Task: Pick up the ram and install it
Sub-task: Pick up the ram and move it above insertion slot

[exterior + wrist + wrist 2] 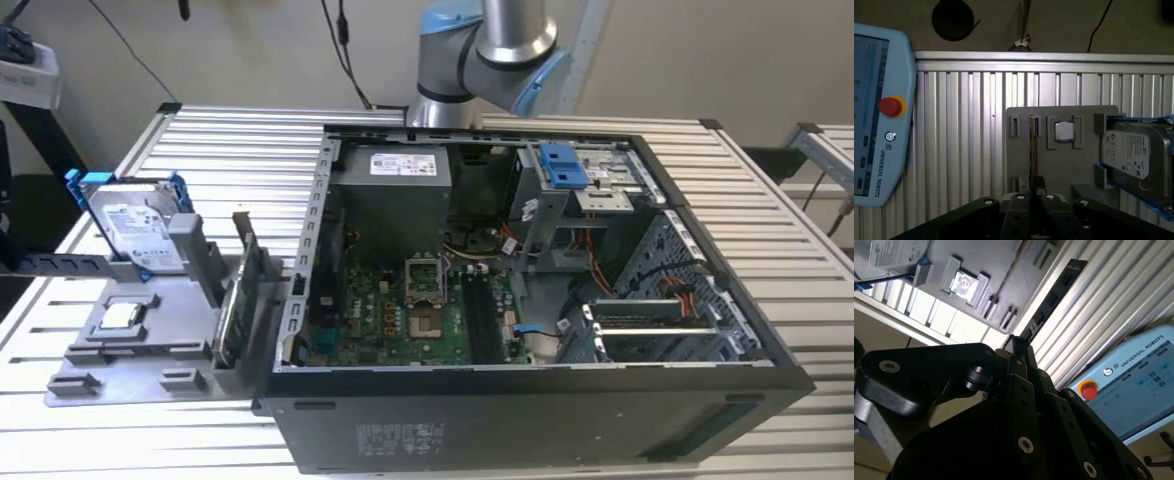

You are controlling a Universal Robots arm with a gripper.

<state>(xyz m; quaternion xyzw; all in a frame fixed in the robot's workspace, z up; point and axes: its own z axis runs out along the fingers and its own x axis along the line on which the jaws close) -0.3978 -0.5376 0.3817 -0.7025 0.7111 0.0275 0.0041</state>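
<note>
Closest in both wrist views is the black, bolted-linkage gripper (1032,186) (1019,346). Its fingers are drawn narrow and pinch one end of the ram (1054,295), a single slim, dark, card-thin stick. The ram juts straight out from the fingertips. In the first wrist view it shows edge-on as a thin brown-black strip (1032,150).

The gripper hangs above the flat grey plastic parts tray (1084,165), well apart from it and pointing down toward it, so the ram is in the air over the tray.

On the tray lie one small square silver processor chip (1064,131) in its recess and one silver hard drive with blue side rails (1134,157). In the exterior view one green circuit card (224,325) stands on edge at the tray's case side.

The tray rests on the ribbed aluminium table (964,150). One pale blue teach pendant (874,115) with a red round button (890,106) sits at the table's side.

In the exterior view one open black computer case (534,420) lies beside the tray. The silver-and-blue arm (487,45) rises behind it.
</note>
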